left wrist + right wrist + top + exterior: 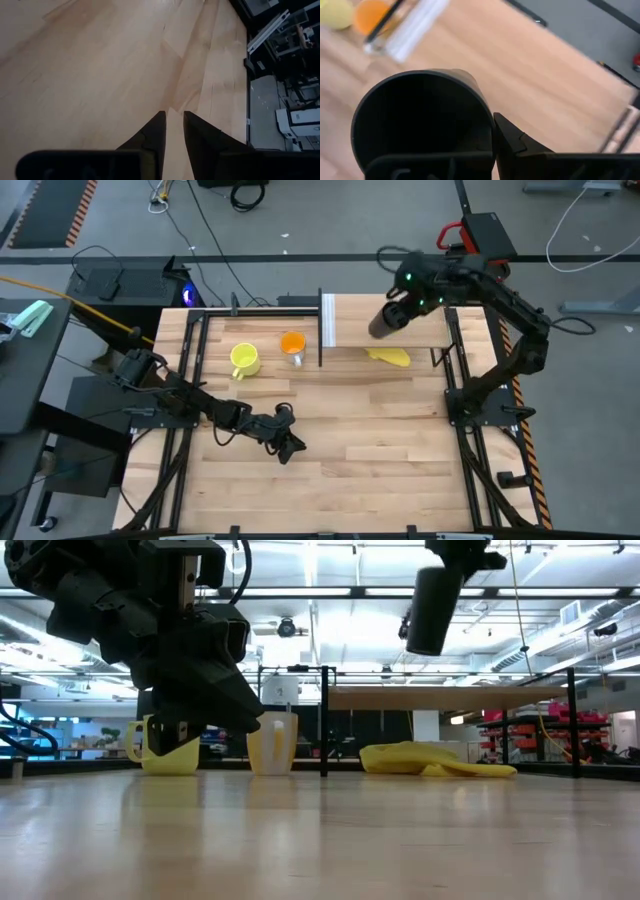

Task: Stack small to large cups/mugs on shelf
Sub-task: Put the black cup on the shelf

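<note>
Cups are split between the air and the bench: the tall black cup (387,322) hangs tilted above the shelf (400,330), clear of its light-wood board, in the grip of the right end effector (400,308). From the right wrist the cup (422,120) shows its open mouth, with one dark finger (512,137) pressed against its wall, so that end effector is closed around it. From bench level the cup (432,610) floats high over the shelf board (450,695), which stands on thin black posts.

Beside the shelf's white end panel (327,320), on the side away from the board, the orange cup (292,345) stands upright on the bench (350,440), and the yellow mug (244,359) sits just beyond it, handle pointing away from the shelf. A flat yellow thing (389,356) lies on the bench at the shelf's near edge, partly under the board.

Well away from the shelf, the left end effector (290,448) rests low over bare wood. Its fingers (155,132) are nearly together, a narrow gap between the tips, holding nothing.
</note>
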Robot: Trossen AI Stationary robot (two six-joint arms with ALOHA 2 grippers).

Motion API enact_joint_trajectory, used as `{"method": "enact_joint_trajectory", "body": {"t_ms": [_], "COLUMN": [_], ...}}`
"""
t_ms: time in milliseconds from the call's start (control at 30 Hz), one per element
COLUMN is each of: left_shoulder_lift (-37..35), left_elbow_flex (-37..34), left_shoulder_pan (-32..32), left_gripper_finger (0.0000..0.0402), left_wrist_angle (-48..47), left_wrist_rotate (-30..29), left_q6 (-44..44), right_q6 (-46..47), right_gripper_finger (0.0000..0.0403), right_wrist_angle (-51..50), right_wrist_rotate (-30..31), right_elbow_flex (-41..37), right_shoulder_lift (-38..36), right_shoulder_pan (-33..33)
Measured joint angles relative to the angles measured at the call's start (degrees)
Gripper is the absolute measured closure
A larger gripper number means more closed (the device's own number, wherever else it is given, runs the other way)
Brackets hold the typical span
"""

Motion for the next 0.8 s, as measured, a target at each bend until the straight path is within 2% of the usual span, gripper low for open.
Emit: {"method": "enact_joint_trajectory", "body": {"t_ms": [400,567,800], "left_shoulder_lift": [0.0,0.0,0.0], "left_elbow_flex": [0.0,0.0,0.0], "left_shoulder_pan": [0.0,0.3,1.0], "left_gripper_finger": [0.0331,0.0337,0.0342], "left_wrist_angle": [0.0,0.0,0.0], "left_wrist_rotate": [0.0,0.0,0.4], "left_q6": [0.0,0.0,0.1], "right_q6": [-6.9,-8.4,-9.1], "right_gripper_finger": [0.04,0.04,0.04], "right_wrist_angle": [0.0,0.0,0.2], "right_wrist_rotate": [-0.5,-2.5,-3.1], "right_elbow_flex": [0.0,0.0,-1.3], "right_shoulder_lift": [0.1,0.3,0.2], "right_shoulder_pan": [-18.5,-22.8,-24.0]}}
